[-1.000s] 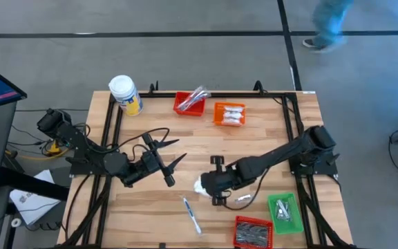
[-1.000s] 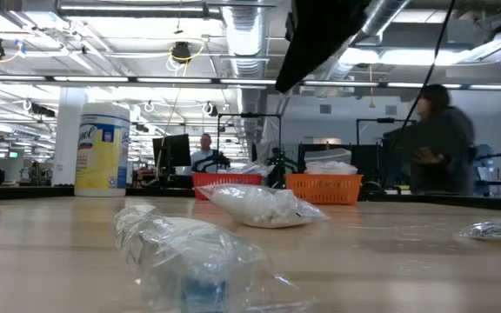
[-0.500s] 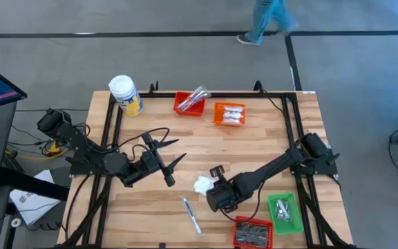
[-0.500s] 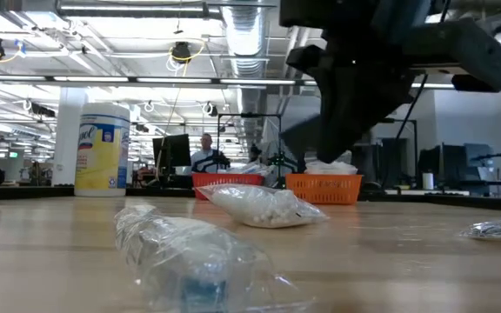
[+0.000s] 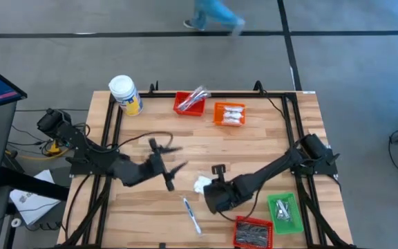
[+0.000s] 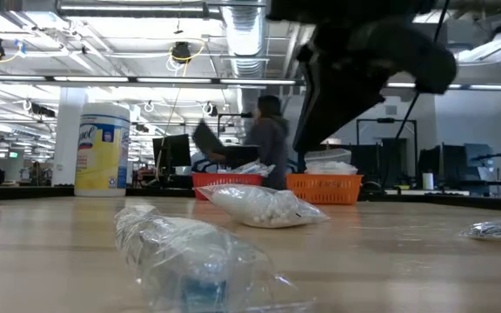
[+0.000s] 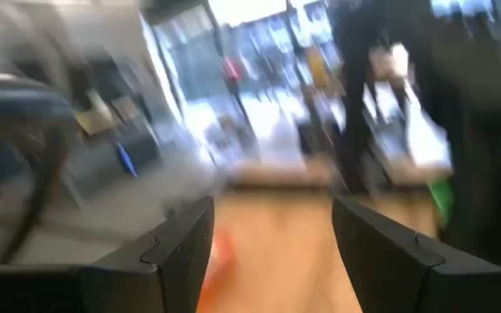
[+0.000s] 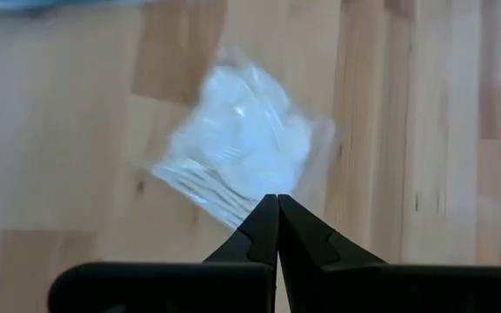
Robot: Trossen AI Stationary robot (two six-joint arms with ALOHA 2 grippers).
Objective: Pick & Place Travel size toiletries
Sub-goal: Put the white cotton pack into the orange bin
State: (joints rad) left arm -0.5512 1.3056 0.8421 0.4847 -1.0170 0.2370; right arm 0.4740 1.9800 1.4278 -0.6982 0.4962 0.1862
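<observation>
A white clear-wrapped packet (image 5: 201, 184) (image 8: 242, 148) (image 6: 263, 205) lies flat on the wooden table near its middle. My right gripper (image 5: 209, 194) (image 8: 277, 200) is shut and slants down just right of it, tips over the packet's near edge and above the table. A slim wrapped tube (image 5: 191, 215) (image 6: 190, 252) lies nearer the front edge. A silvery packet (image 6: 498, 228) shows at the right in the low view. My left gripper (image 5: 169, 158) (image 7: 272, 248) stands open and level, left of the packet, with nothing between its fingers.
At the table's far edge stand a red basket (image 5: 188, 104) and an orange basket (image 5: 229, 114) holding packets, with a white-lidded yellow jar (image 5: 125, 93) at the far left. A green basket (image 5: 284, 209) and a red basket (image 5: 253, 232) sit front right. A person passes behind.
My right gripper has come down and moved a little toward the table's near edge, uncovering the white packet, and stays shut. My left gripper's wrist has turned slightly. The packet and the tube have not moved. A person has walked leftward behind the table.
</observation>
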